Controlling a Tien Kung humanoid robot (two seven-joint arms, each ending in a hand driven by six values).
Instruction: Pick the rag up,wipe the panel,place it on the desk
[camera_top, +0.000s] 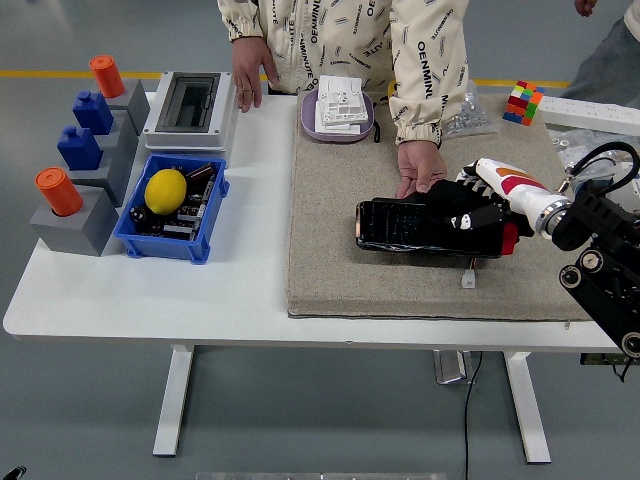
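Observation:
A glossy black panel (395, 226) lies flat on the beige mat (330, 270), right of the table's middle. My right hand (478, 216), white and orange at the wrist, rests on the panel's right end. Its black fingers are curled on a black rag (447, 208) pressed against the panel top. A person at the far side holds the panel's far edge with one hand (419, 165). The left half of the panel is uncovered. My left arm is out of view.
A blue bin (205, 236) holding a lemon (166, 190) stands at the left beside grey blocks (75, 222) with orange and blue pieces. A grey electrical box (190, 105), a purple tray (308, 118) of white switch plates, a colour cube (523, 102) and a bin (590, 215) of parts stand around.

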